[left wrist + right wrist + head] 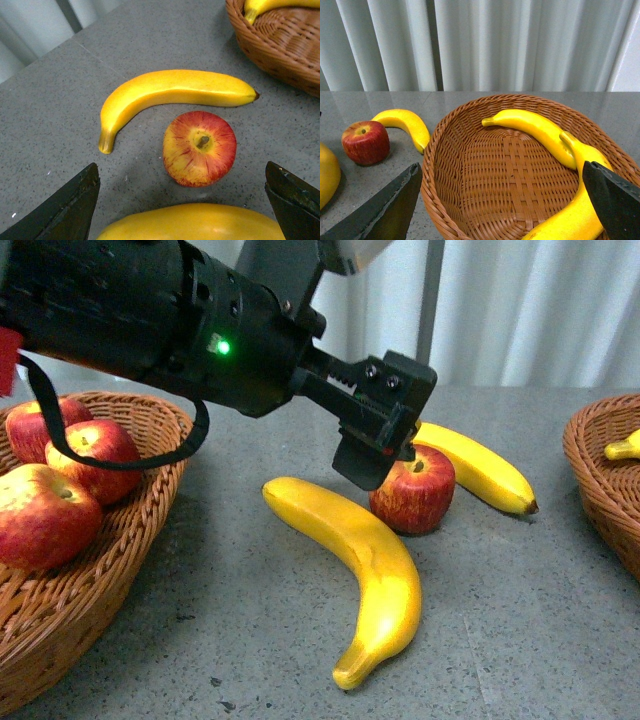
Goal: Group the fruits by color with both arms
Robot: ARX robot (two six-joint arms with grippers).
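Left hand (385,452) spread wide, apple (415,490) right under it on tabletop (520,620). Right hand (500,185) wide too, basket (436,150) with bananas (530,125) below.

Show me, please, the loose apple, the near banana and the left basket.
loose apple (200,152), left wrist view, top beside the stem.
near banana (372,568), front view, middle of its curve.
left basket (70,640), front view, outer front wall.

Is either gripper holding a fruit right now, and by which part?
Nothing is held. The left gripper hangs open over the apple; the right gripper is open above a basket.
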